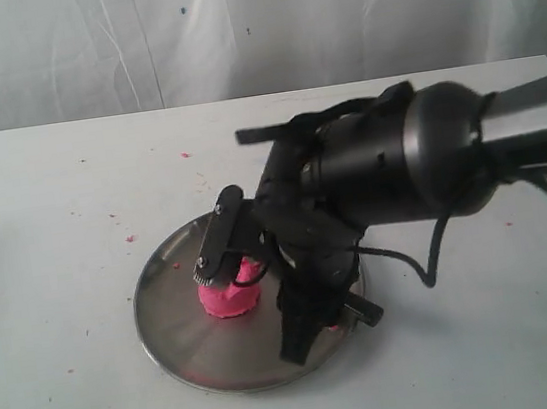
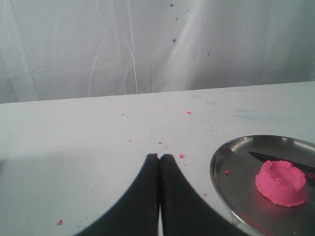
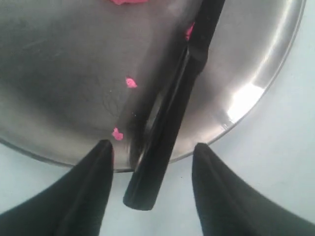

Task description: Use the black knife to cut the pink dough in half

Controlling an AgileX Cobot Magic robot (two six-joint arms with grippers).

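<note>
**Right gripper poised over the knife handle on the steel plate**

Bulking large in the exterior view, the right arm (image 1: 418, 150) reaches in from the right and bends down over a round steel plate (image 1: 178, 318) on the white table (image 1: 47, 244). Its gripper (image 1: 315, 330) hangs low over the plate's near right part, and the arm hides how its fingers stand. The pink dough (image 1: 228, 293) sits as one lump near the plate's middle, just to the left of the gripper and partly behind a black arm link. Pink crumbs (image 1: 129, 239) dot the table around the plate.

Seen from the left wrist, two black fingers (image 2: 142, 201) are pressed together with only a hairline between them and nothing held. That left gripper (image 2: 159, 160) hovers over bare table, well apart from the plate (image 2: 231, 162). The dough (image 2: 281, 182) is off to one side of the fingertips, a dented round lump resting on the plate. The black knife (image 2: 275, 160) shows as a slim dark blade lying flat just behind the dough, its pointed tip aimed left toward the plate's rim.

Through the right wrist camera, the right gripper (image 3: 153, 150) has its fingers (image 3: 93, 191) spread wide, one on each side of the knife (image 3: 170, 113), without touching it. The knife's long axis runs straight out between the fingers, handle end nearest them and overhanging the plate rim (image 3: 236, 118), blade end leading away toward the dough (image 3: 125, 2), of which only an edge is visible. Small crumbs (image 3: 130, 82) lie on the steel beside the handle.
</note>
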